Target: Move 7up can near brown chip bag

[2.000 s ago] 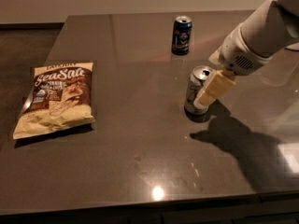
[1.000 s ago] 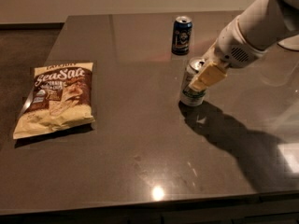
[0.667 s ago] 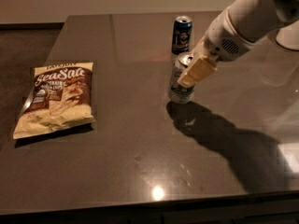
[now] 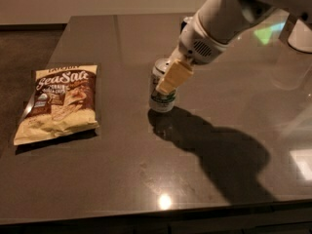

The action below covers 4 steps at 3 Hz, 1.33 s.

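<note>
Your gripper point(image 4: 169, 78) at table point(image 4: 122, 179) centre, jaws clamped on 7up can point(image 4: 161, 100); brown chip bag point(image 4: 58, 104) well apart leftward. Carry, release left.

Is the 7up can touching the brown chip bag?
Apart. The camera view shows bare table between 7up can and brown chip bag; the gripper grips the can.

We see 1 table point(image 4: 146, 179) bearing 3 things. The brown chip bag point(image 4: 58, 104) lies flat on the left side, close to the table's left edge. The 7up can point(image 4: 161, 99) is about mid-table, right of the bag and well apart from it. The gripper point(image 4: 166, 80) is at the can, clasped on its upper part. Its arm reaches in from the upper right, behind the can.
</note>
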Motion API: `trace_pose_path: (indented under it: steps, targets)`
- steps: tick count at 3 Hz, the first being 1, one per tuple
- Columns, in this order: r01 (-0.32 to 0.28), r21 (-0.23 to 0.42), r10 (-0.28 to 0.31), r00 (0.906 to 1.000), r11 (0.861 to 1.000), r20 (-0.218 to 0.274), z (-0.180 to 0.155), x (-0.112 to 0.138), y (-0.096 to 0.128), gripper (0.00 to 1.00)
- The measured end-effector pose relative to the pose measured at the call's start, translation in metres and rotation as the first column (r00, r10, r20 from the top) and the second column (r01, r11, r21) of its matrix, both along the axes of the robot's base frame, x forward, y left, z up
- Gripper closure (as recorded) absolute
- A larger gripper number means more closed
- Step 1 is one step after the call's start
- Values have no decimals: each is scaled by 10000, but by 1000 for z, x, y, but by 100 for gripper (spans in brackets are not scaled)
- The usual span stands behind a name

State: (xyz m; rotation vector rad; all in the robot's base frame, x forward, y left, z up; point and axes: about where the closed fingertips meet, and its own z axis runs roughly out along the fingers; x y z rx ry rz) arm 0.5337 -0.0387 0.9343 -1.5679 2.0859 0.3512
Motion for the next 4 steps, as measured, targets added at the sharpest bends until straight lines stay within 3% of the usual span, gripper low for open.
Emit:
trace_pose_path:
  steps: [3,4]
  targets:
    - [-730,80,725,9961,9973,500,-11,11,79,100]
    - [-998,-151,1006,9921,9949,751,-15,12,96,82]
